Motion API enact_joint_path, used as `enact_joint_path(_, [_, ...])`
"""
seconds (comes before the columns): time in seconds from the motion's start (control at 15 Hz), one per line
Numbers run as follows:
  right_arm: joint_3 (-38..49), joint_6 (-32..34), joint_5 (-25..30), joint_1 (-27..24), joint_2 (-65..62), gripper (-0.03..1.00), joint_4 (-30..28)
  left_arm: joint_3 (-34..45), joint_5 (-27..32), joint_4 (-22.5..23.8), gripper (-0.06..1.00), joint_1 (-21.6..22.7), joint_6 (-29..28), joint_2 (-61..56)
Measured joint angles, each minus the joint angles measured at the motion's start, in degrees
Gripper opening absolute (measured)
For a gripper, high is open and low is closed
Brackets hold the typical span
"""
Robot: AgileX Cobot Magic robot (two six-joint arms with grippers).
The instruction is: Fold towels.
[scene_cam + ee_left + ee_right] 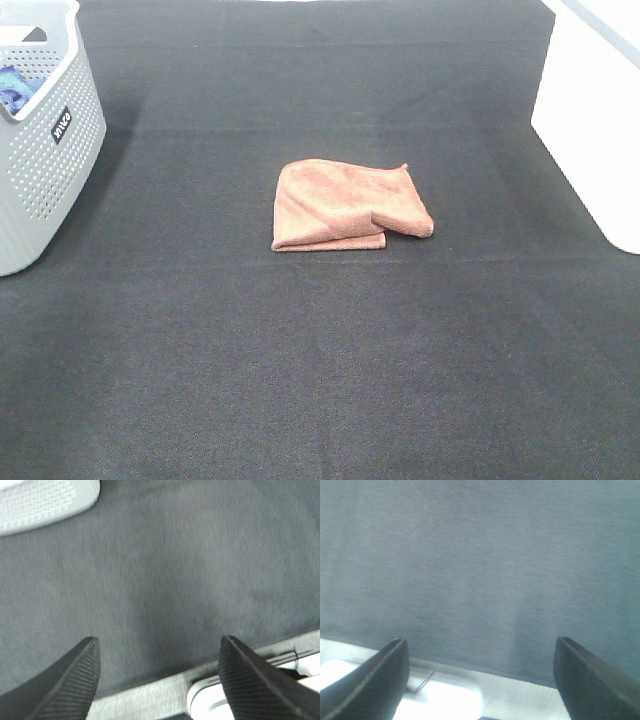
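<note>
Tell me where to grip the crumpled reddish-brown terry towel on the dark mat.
Probably the pointed corner sticking up at the far right of the reddish-brown terry towel, approached from above on the right. It stands free of the mat; the near edge lies flat in stacked layers.

Lab-style test bench, dark cloth tabletop [300,380], grey perforated laundry basket [50,160]

The left end effector [157,652] holds its two dark ribbed fingers [75,680] spread wide, nothing between them. The right end effector [480,655] stands likewise, wide apart and empty (neither arm shows in the exterior high view).
</note>
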Motion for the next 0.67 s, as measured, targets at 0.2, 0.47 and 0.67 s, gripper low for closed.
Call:
enact_joint_path(0.2, [2.75,0.0,-0.34,0.0,-7.85,0.75,-1.15,4.93,-0.8,0.0,0.65,0.0,0.06,-6.59])
enact_joint_path(0.47, [3.9,0.0,-2.01,0.0,-13.92,0.75,-1.32,10.03,-8.02,-3.09,0.65,0.0,6.36,-13.29])
enact_joint_path(0.67, [3.9,0.0,-2.01,0.0,-13.92,0.75,-1.32,11.17,-8.65,-6.65,0.65,0.0,11.86,-13.35])
